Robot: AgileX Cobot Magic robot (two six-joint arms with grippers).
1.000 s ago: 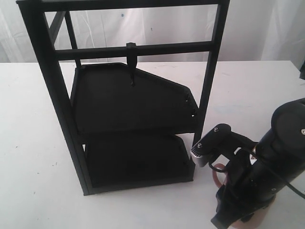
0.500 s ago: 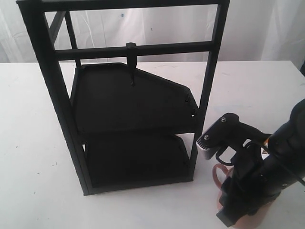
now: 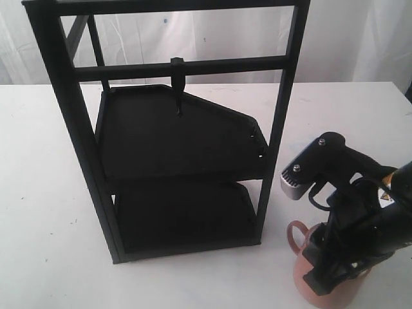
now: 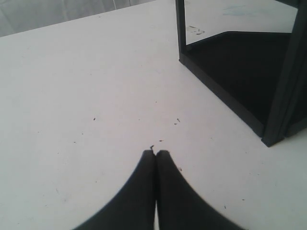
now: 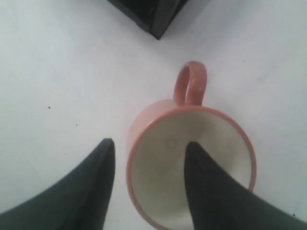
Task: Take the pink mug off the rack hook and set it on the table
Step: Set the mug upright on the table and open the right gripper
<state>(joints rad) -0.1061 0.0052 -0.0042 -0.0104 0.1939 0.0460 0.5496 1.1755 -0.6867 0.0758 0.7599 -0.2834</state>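
The pink mug (image 3: pixel 300 273) stands upright on the white table (image 3: pixel 45 212), just right of the rack's (image 3: pixel 71 129) front right leg, with its handle toward the rack. My right gripper (image 3: pixel 327 273) hangs over it, open. In the right wrist view one finger is seen over the cream bowl (image 5: pixel 163 158) and the other over the table outside it, both above the mug and clear of its rim. The rack hook (image 3: pixel 178 96) hangs bare from the crossbar. My left gripper (image 4: pixel 156 152) is shut on nothing over bare table.
The rack's lower shelf and a leg (image 4: pixel 268 120) lie near the left gripper. A rack foot (image 5: pixel 158 19) sits a short way beyond the mug's handle. Curtains hang behind the table.
My right arm has moved right and risen a little, uncovering more of the mug's handle and side. The mug has stayed on the table. The hook and rack are unchanged.
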